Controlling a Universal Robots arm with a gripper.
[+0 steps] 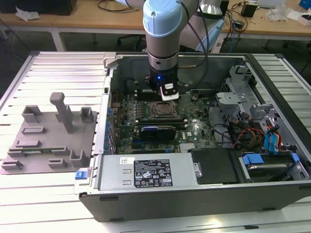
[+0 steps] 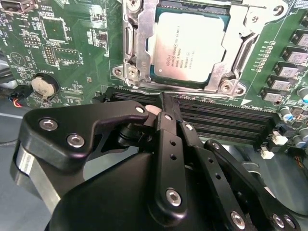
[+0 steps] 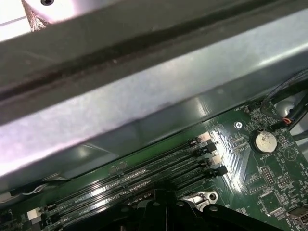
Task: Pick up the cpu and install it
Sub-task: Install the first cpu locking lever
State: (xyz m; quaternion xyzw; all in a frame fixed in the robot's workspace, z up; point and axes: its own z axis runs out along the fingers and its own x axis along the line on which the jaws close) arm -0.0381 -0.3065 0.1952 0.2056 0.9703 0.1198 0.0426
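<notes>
Grey fixture tray (image 1: 48,141) on exterior view's left, on slatted table (image 1: 58,68), well apart from work; open computer case (image 1: 194,194) centre to right, side off so arm reaches board from above; gripper (image 1: 167,92) hangs low over motherboard (image 2: 57,43), just beside socket frame (image 2: 137,43); cpu (image 2: 190,45) lies flat inside frame in second wrist view, apparently seated; gripper is shut; nothing seen held; memory slots (image 3: 144,175) and case wall (image 3: 144,110) crowd near side.
</notes>
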